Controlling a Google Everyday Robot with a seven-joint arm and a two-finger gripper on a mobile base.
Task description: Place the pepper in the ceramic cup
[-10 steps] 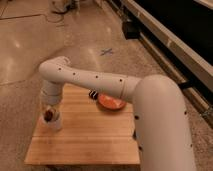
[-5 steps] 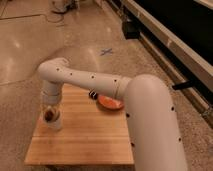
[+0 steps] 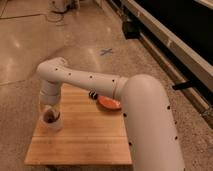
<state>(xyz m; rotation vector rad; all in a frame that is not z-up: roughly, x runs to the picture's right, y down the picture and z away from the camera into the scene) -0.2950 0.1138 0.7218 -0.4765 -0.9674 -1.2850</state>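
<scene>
The ceramic cup (image 3: 52, 124) is short and white and stands on the left part of the wooden table (image 3: 87, 142). My gripper (image 3: 50, 112) hangs down at a slant from the white arm, right over the cup's mouth. The small dark red-brown pepper (image 3: 50, 117) shows at the cup's mouth, directly under the gripper. I cannot tell whether the pepper is held or rests in the cup.
A round orange bowl (image 3: 109, 103) sits at the table's far right edge, with a black-and-white striped block (image 3: 93, 94) beside it. My large white arm covers the table's right side. Beyond is stone floor with a blue cross mark (image 3: 106, 51) and a dark wall at the right.
The gripper has stayed over the cup with the pepper at its mouth. The near part of the arm has shifted slightly.
</scene>
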